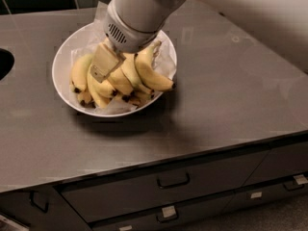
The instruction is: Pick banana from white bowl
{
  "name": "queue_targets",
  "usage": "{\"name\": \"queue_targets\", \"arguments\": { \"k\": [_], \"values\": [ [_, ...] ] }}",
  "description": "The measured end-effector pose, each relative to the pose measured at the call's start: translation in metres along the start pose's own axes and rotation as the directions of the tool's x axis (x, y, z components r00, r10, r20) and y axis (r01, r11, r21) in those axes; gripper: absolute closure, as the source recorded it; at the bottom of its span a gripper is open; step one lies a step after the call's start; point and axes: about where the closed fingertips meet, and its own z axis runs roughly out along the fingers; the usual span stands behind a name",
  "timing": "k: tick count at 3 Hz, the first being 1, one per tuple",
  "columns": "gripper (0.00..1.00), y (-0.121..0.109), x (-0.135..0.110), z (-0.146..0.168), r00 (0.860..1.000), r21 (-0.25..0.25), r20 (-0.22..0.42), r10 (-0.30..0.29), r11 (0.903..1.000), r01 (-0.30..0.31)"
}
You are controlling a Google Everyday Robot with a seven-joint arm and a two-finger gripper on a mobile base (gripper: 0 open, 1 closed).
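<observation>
The white bowl (62,73) stands on the grey counter, lined with crinkled white paper and holding a bunch of yellow bananas. The banana (150,75), the longest and most curved, lies at the bunch's right side with its stem pointing up towards the arm. Shorter bananas and a greenish one (79,71) lie to its left. My gripper (109,66) is over the bowl, above the middle of the bunch just left of the banana. The grey wrist above it hides the back of the bowl.
The grey counter (226,95) stretches to the right and front of the bowl. A dark sink opening (4,64) is at the left edge. Drawers with handles (173,181) sit under the counter's front edge. A black tiled wall runs behind.
</observation>
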Motion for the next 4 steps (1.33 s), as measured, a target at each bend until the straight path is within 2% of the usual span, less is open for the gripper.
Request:
{"name": "queue_targets", "arguments": {
  "k": [1,2,3,4],
  "values": [
    [0.33,-0.0085,0.0072,0.0061,0.998,0.041,-0.046,0.035,0.9986,-0.033],
    [0.33,-0.0082,0.0054,0.0086,0.998,0.043,-0.053,0.036,0.9985,-0.034],
    [0.52,-0.0057,0.0015,0.0139,0.998,0.022,-0.062,0.024,0.9995,-0.023],
    [0.75,-0.0054,0.0010,0.0145,0.998,0.019,-0.063,0.022,0.9996,-0.021]
  ]
}}
